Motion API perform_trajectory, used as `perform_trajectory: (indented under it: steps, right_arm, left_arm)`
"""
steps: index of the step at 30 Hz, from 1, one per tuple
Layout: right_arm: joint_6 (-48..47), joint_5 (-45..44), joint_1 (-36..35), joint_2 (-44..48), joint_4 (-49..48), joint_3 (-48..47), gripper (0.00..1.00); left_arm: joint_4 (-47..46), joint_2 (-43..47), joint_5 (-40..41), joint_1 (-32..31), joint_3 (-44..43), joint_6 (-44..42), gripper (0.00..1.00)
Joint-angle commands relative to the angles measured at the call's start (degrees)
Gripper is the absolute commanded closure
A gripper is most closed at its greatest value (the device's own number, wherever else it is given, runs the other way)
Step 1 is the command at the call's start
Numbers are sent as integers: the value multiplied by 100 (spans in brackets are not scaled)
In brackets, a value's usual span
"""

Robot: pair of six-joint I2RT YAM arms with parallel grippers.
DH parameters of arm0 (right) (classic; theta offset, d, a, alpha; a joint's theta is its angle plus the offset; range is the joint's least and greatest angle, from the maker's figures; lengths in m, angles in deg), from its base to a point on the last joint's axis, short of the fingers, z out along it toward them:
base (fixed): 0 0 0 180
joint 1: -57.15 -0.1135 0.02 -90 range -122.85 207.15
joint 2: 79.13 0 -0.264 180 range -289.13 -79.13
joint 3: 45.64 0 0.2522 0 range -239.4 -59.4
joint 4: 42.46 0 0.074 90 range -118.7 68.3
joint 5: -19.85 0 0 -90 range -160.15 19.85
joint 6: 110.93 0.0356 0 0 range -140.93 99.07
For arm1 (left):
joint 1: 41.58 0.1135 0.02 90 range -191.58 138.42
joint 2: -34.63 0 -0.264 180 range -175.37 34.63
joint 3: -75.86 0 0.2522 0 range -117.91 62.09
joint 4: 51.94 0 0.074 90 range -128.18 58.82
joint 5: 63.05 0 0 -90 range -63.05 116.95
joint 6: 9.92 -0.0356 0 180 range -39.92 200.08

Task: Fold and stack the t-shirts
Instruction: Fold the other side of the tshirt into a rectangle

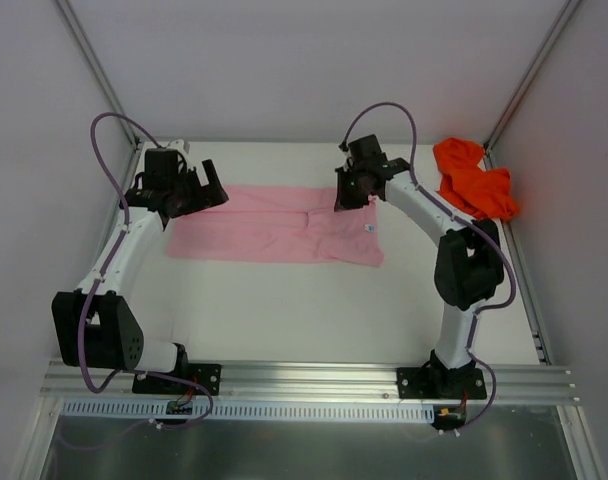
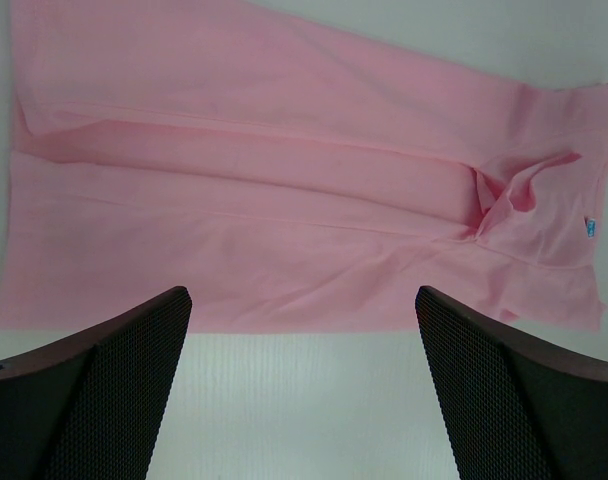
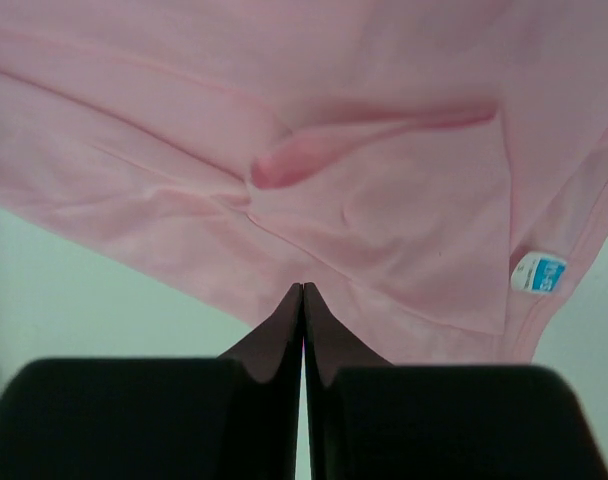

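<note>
The light pink t-shirt [image 1: 274, 232] lies flat across the middle of the table as a long strip, with a small raised pucker near its collar end [image 3: 284, 165]. Over its left end hangs my left gripper [image 1: 202, 188], open, with both fingers wide apart above the shirt's edge [image 2: 302, 296] and nothing between them. My right gripper [image 1: 346, 198] is in the air above the shirt's right part. Its fingertips [image 3: 303, 288] are pressed together over the pink cloth [image 3: 384, 200], and no cloth shows between them. The bright orange t-shirt [image 1: 474, 180] sits crumpled at the back right.
White walls with metal frame bars close in the table at the back and both sides. A metal rail [image 1: 304, 378] carrying both arm bases runs along the near edge. A small blue-white label [image 3: 539, 272] marks the pink shirt's collar.
</note>
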Motion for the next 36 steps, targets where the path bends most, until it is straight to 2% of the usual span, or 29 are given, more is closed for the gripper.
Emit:
perform_trajectory:
  steps: [1, 5, 13, 23, 29, 32, 34, 35, 36]
  right_arm:
    - [-90, -220, -173, 99, 130, 626, 99]
    - [33, -185, -322, -146, -46, 689, 99]
    - [77, -255, -454, -1402, 156, -593, 99]
    - [-2, -317, -454, -2247, 368, -1701, 99]
    - [60, -246, -454, -2520, 270, -2150, 99]
    - [-46, -194, -428, -2503, 525, -2764, 98]
    - [-142, -176, -393, -2170, 508, -3117, 85]
    - [-177, -193, -384, -2012, 464, -3187, 75]
    - [-212, -307, -367, -1828, 420, -3223, 45]
  left_arm:
    - [-37, 88, -21, -42, 75, -22, 5]
    - [-54, 141, -47, -42, 154, -4, 5]
    - [25, 282, 75, -42, 330, -48, 5]
    - [156, 265, 269, -43, 225, -285, 4]
    - [130, 124, -222, -42, 32, -829, 4]
    - [104, -16, -600, -42, -179, -1321, 4]
    - [-10, -148, -829, -42, -311, -1769, 5]
    - [-89, -175, -969, -42, -312, -2215, 6]
    - [-203, -201, -1379, -42, -277, -2472, 5]
